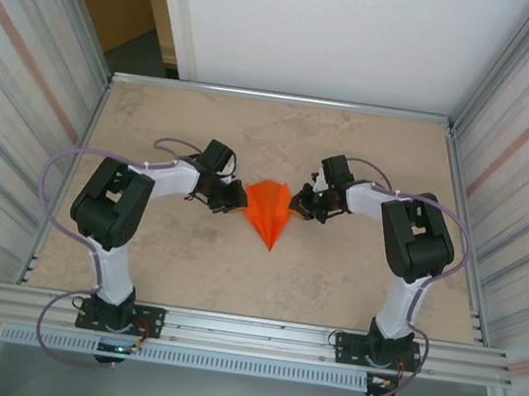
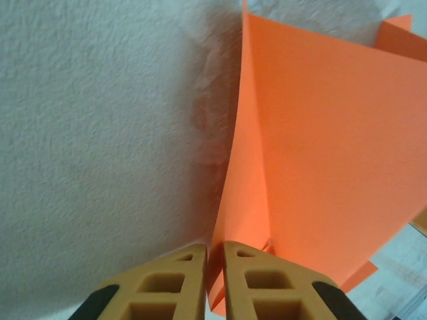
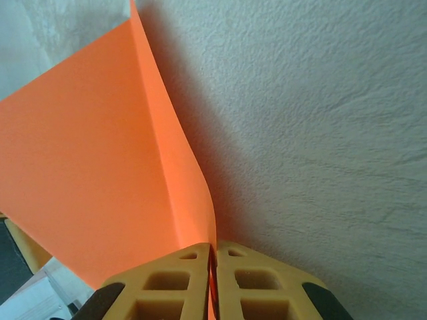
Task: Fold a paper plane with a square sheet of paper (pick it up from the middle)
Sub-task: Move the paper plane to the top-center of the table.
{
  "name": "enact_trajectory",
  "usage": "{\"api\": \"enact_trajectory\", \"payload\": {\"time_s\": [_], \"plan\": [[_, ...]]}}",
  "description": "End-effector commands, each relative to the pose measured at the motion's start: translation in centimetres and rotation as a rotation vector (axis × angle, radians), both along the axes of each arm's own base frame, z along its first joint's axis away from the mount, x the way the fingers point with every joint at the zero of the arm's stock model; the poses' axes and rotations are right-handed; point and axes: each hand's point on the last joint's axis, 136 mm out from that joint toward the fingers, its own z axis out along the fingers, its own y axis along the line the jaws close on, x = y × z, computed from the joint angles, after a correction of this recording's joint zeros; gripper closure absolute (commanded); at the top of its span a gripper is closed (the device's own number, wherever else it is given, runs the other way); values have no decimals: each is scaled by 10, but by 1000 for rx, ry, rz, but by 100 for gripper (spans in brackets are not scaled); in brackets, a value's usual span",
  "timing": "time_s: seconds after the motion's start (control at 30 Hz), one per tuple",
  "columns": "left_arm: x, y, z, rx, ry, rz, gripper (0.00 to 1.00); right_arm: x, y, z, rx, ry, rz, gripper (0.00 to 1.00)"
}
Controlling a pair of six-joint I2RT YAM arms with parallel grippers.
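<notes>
The paper plane (image 1: 269,212) is an orange dart lying mid-table, its nose pointing toward the near edge. My left gripper (image 1: 237,199) is at its left wing and my right gripper (image 1: 297,203) at its right wing. From the left wrist, the orange wing (image 2: 320,147) rises ahead, and its edge runs down between my left gripper (image 2: 215,267), whose jaws stand a narrow gap apart. From the right wrist, my right gripper (image 3: 213,257) is shut on the curled edge of the orange paper (image 3: 87,160).
The beige table (image 1: 273,140) is walled by corrugated metal panels on the left (image 1: 17,121) and right (image 1: 528,198). A metal rail (image 1: 244,333) runs along the near edge by the arm bases.
</notes>
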Motion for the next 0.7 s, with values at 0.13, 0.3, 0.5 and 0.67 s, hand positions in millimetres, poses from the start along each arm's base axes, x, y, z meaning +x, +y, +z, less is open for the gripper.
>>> {"api": "enact_trajectory", "payload": {"time_s": [0.13,0.3,0.5,0.67], "plan": [[0,1,0,33,14,-38,82,0,9,5,17,-5,49,93],[5,0,29,42,-39,-25,77,2,11,14,36,-25,48,95],[-2,-9,64,27,-102,-13,70,2,16,21,67,-33,43,95],[-21,-38,69,12,-115,-43,65,2,17,22,69,-34,43,95]]}}
